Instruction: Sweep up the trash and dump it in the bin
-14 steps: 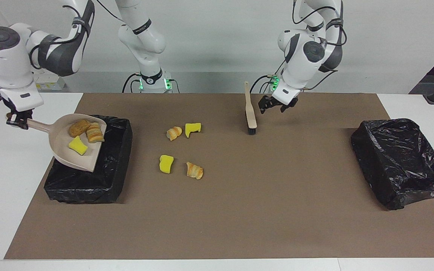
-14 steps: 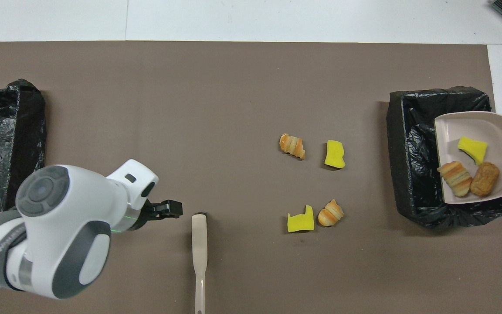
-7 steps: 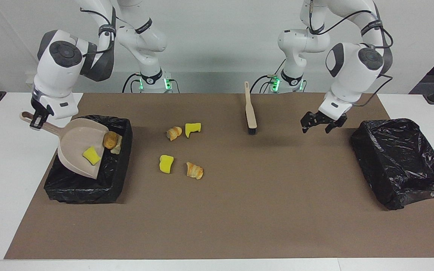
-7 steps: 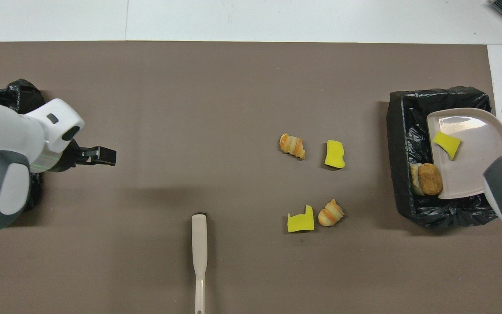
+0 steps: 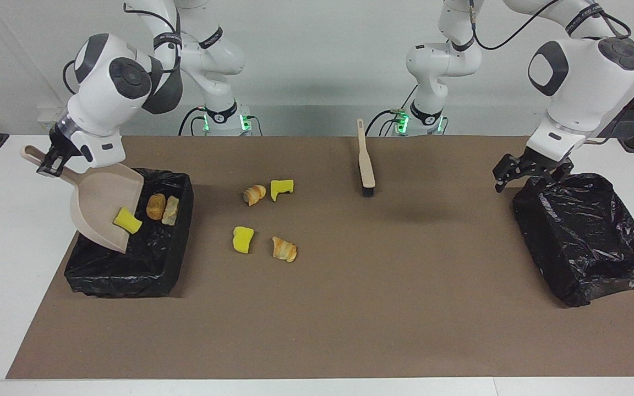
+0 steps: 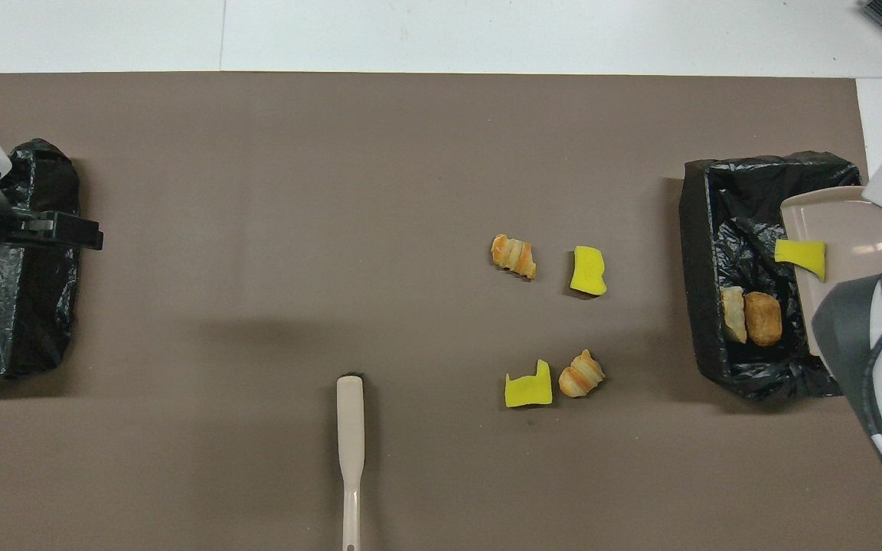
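Beige plastic dustpan (image 5: 102,203), at the left of the facing frame, is now tipped steeply over the black-lined bin (image 5: 124,280) at the right arm's end of the table; a second ago it was held nearly level there with three pieces on it. The right gripper (image 5: 47,165) is clamped tight on the handle. Two brown bread pieces (image 5: 156,206) (image 5: 171,210) have dropped into the bin. One yellow sponge chunk (image 5: 127,221) has slid to the pan's lower lip and is judged not yet dumped.

The left gripper (image 5: 520,181) has moved from beside the brush (image 5: 366,159) to the right of the frame, over the rim of the second bin (image 5: 586,236); its jaws stand wide apart and hold nothing.

Meaning for the task: the first load is nearly emptied, and a further sweep is still required.

Count:
- trash, seven pieces: two in the bin, one on the pan, four on the brown mat (image 5: 350,319) at frame centre
- those four: two sponge chunks (image 5: 282,188) (image 5: 242,239), two croissant pieces (image 5: 254,194) (image 5: 284,249)
- bins, two
- dustpan, one
- brush, one, lying unheld in the upper centre
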Motion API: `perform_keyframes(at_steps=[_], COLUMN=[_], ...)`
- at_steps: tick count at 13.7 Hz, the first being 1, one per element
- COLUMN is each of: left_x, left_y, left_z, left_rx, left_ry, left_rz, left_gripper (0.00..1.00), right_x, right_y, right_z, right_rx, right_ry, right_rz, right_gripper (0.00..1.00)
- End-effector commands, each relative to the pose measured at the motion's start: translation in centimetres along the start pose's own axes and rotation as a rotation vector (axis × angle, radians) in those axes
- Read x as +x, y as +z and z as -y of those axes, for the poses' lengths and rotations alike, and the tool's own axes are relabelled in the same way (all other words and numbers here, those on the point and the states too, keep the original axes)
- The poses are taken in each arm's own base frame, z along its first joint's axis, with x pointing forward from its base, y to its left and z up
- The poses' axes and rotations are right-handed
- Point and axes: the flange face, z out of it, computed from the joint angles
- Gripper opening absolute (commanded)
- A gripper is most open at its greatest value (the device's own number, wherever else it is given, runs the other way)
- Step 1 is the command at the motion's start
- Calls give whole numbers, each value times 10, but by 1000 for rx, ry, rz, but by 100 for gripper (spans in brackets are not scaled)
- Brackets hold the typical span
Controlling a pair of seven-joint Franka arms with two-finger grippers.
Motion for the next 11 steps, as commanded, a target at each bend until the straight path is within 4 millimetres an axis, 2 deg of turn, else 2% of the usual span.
perform_keyframes(at_steps=[1,2,5,6,8,10,11], left_x=[-11,-21,-30,-37,-45,-46,-47], left_y=[-42,-54,-56,-59,-58,-59,-61], left_z=[-3,1,5,4,2,-7,-11], left_rx=[21,18,17,16,22,24,24], left_ry=[-49,-78,-98,-95,-86,-61,-47], left_rz=[40,41,66,86,88,84,81], left_gripper=[100,100,100,100,100,100,100], right_x=[-2,2,-1,-5,-25,-18,-4], right_y=[-21,-32,-43,-56,-75,-102,-120], right_z=[2,0,1,-2,-6,-9,-15], right_rx=[-15,-27,-28,-47,-63,-97,-111], right_ry=[0,-18,-22,-10,46,89,118], right_rz=[93,125,188,197,178,136,109], right_gripper=[0,0,0,0,0,0,0])
